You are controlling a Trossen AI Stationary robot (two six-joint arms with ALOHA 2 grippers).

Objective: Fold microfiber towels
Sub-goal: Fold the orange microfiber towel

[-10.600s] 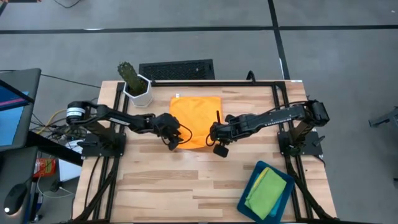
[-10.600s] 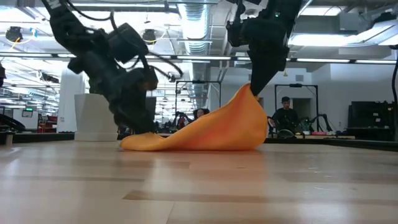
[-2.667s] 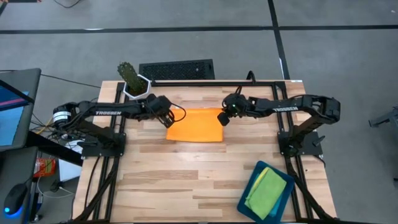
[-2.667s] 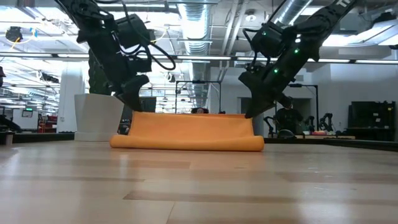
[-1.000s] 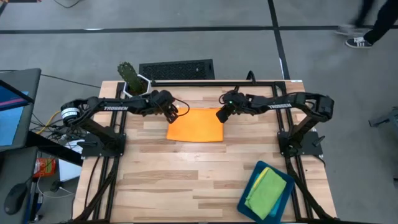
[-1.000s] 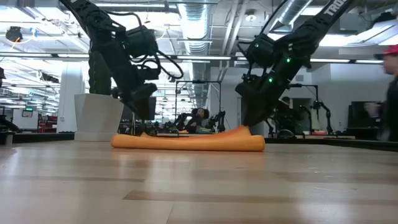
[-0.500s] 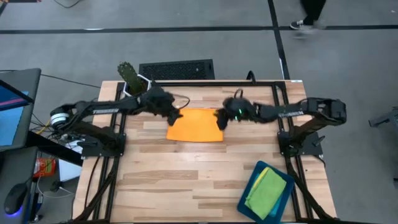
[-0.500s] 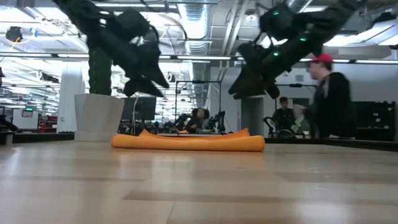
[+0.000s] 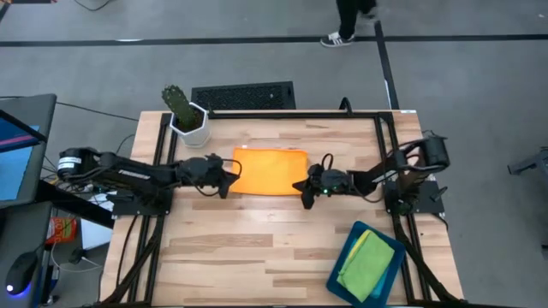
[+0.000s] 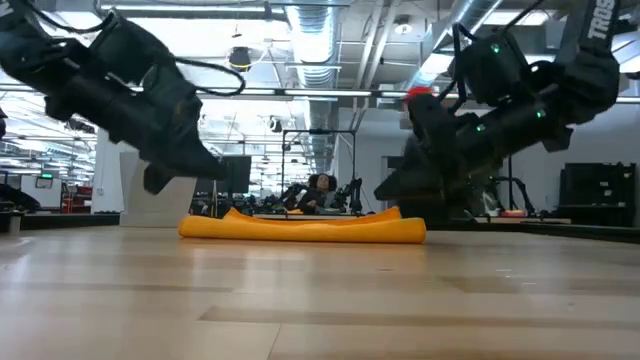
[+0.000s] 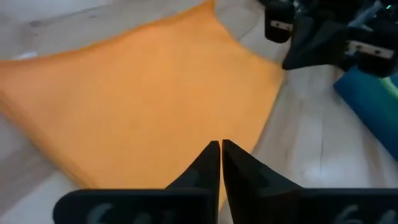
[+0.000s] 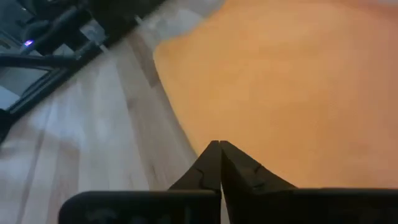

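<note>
An orange microfiber towel (image 9: 270,171) lies folded and flat on the far middle of the wooden table; in the low view it is a low orange band (image 10: 300,228). My left gripper (image 9: 225,181) is shut and hovers at the towel's near left corner (image 11: 93,174), fingers (image 11: 211,163) pointing over the cloth. My right gripper (image 9: 306,190) is also shut and hovers at the towel's near right corner, above the orange cloth (image 12: 280,81). In the low view both grippers (image 10: 205,160) (image 10: 390,190) stand above the towel. Green and yellow towels (image 9: 364,263) lie in the teal tray (image 9: 342,253).
The tray stands at the table's near right corner. A cactus in a white pot (image 9: 184,111) stands at the far left corner. A person (image 9: 351,19) walks on the floor beyond the table. Bare wood (image 9: 257,248) spreads in front of the towel.
Both grippers have left the towel's far corners, risen, then swung toward the table's near edge and come down beside the towel's near corners, tipping more level. The orange towel has been let down and now lies folded and flat in place.
</note>
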